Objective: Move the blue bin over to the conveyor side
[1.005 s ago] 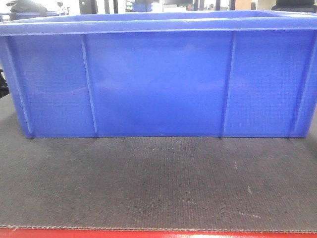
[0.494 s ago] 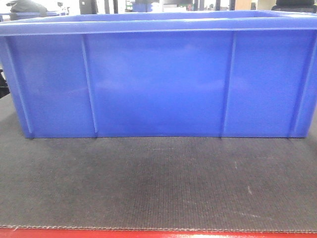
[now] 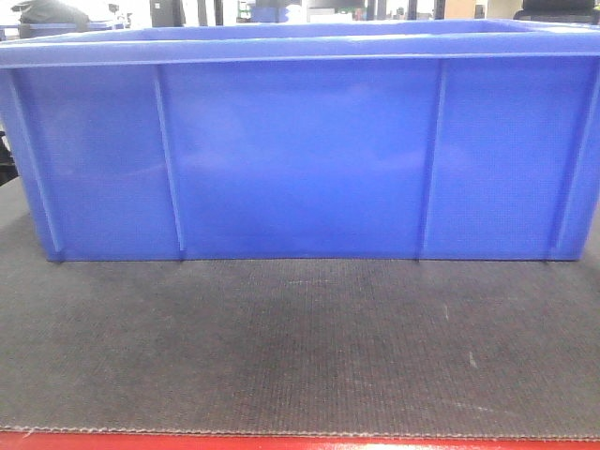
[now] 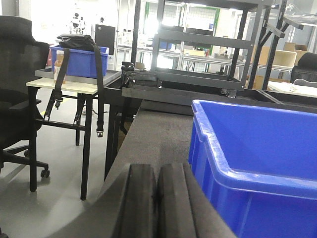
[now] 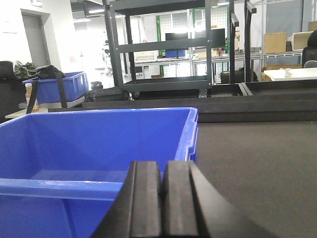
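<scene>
The blue bin (image 3: 300, 150) stands on the dark woven conveyor (image 3: 300, 347) and fills the front view, its ribbed near wall facing me. The belt's red edge strip (image 3: 300, 442) runs along the bottom. In the left wrist view my left gripper (image 4: 157, 171) is shut and empty, just left of the bin's near-left corner (image 4: 257, 163) and apart from it. In the right wrist view my right gripper (image 5: 162, 167) is shut and empty, in front of the bin's near rim (image 5: 74, 187), by its right corner.
A table with another blue bin (image 4: 77, 62) and a black strap stands at the left, with a black office chair (image 4: 15, 94) beside it. Black metal racks (image 5: 163, 54) stand behind the belt. Bare belt (image 5: 257, 163) lies right of the bin.
</scene>
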